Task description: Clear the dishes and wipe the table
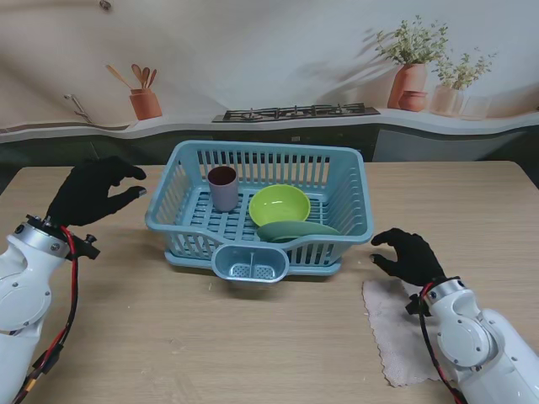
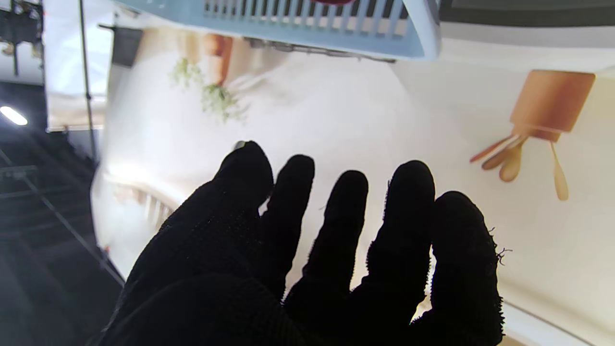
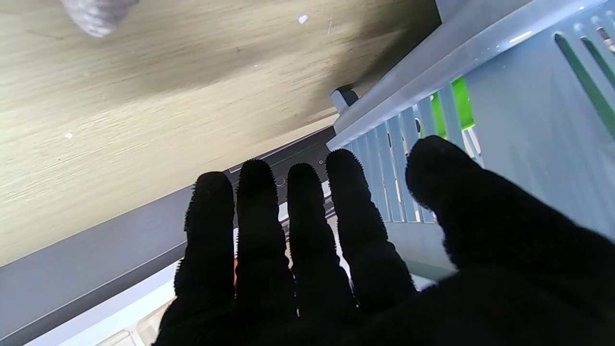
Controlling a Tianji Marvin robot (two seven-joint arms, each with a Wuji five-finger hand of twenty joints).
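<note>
A light blue dish basket (image 1: 349, 181) stands mid-table. Inside it are a purple cup (image 1: 223, 187), a lime green bowl (image 1: 280, 206) and a green plate (image 1: 296, 230). A pale pink cloth (image 1: 396, 324) lies flat on the table at the right, nearer to me than the basket. My right hand (image 1: 410, 255) hovers open just past the cloth's far edge, beside the basket's right front corner (image 3: 523, 110). My left hand (image 1: 94, 190) is raised, open, to the left of the basket (image 2: 336, 24), fingers (image 2: 346, 226) spread and holding nothing.
The wooden table (image 1: 210, 337) reaches a dark edge at the back. Behind it hangs a printed kitchen backdrop with a stove, a utensil pot (image 1: 145, 103) and potted plants (image 1: 413, 71). A small utensil pocket (image 1: 250, 263) juts from the basket's front.
</note>
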